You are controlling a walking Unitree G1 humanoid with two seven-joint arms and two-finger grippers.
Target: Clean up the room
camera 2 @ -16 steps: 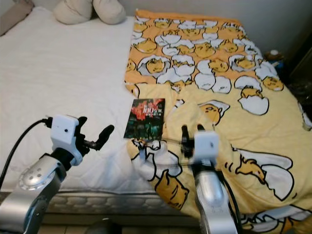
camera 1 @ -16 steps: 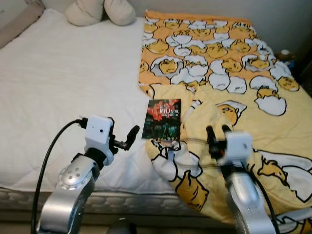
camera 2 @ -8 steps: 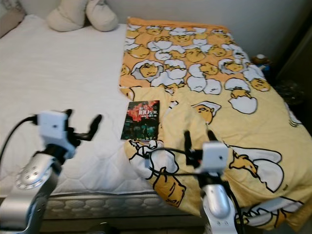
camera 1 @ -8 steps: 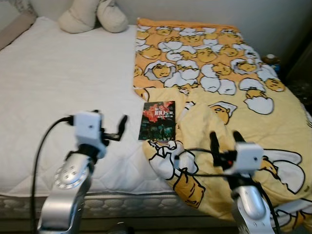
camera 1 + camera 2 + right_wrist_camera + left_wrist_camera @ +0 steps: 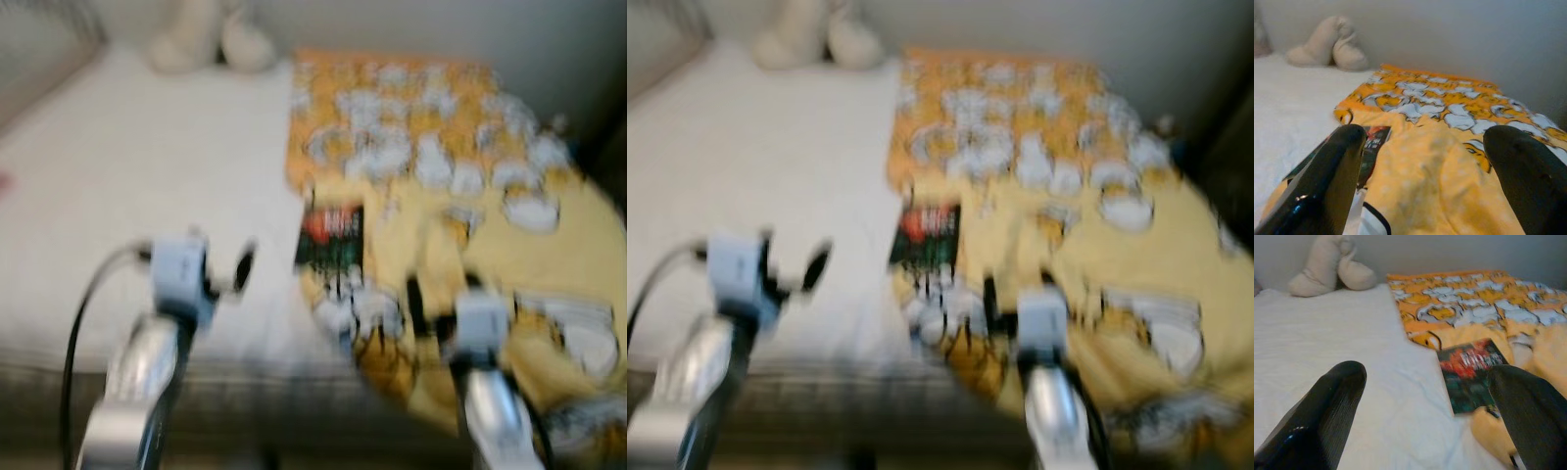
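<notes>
A dark book with a red cover picture point(image 5: 331, 235) lies flat on the white bed point(image 5: 147, 186), right at the edge of a yellow-orange cartoon-egg blanket point(image 5: 460, 166). The head views are blurred. My left gripper point(image 5: 237, 269) hovers open over the bare sheet, left of the book point(image 5: 1474, 372). Open as well, my right gripper point(image 5: 441, 292) is held above the bunched blanket point(image 5: 1440, 161) near the bed's front edge, with the book point(image 5: 1371, 147) just beyond its left finger. Neither holds anything.
A beige pillow point(image 5: 211, 39) rests at the head of the bed against the wall point(image 5: 1449, 34). The blanket covers the bed's right half and hangs over the front edge. Dark furniture stands at the far right.
The whole picture has shifted and blurred, so the camera is moving. Both arms keep about the same pose, open, and the book and blanket lie as before.
</notes>
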